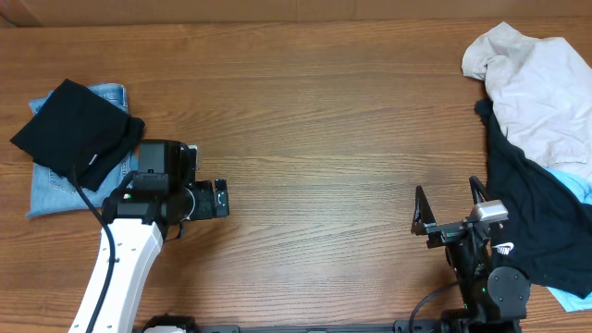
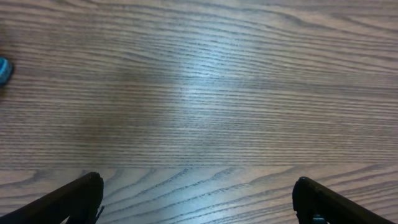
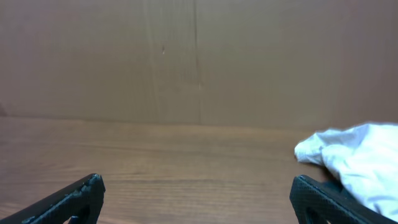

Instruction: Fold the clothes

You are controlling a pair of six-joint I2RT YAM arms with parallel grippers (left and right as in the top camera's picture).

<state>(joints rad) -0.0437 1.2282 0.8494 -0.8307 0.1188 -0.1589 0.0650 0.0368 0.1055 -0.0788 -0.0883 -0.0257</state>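
Note:
A folded black top (image 1: 69, 129) lies on folded light-blue jeans (image 1: 55, 190) at the table's left. My left gripper (image 1: 222, 197) stands open just right of them, over bare wood (image 2: 198, 183), holding nothing. At the right lies a loose pile: an off-white shirt (image 1: 541, 83) at the back, and a black garment with a white logo (image 1: 541, 217) in front. The shirt also shows in the right wrist view (image 3: 354, 155). My right gripper (image 1: 447, 196) is open and empty near the front edge, left of the pile (image 3: 198, 182), with its right finger close to the black garment.
A light-blue cloth (image 1: 575, 188) peeks out between the shirt and the black garment. A brown wall (image 3: 199, 56) stands behind the wooden table (image 1: 324, 111). A small blue spot (image 2: 3, 70) sits at the left edge of the left wrist view.

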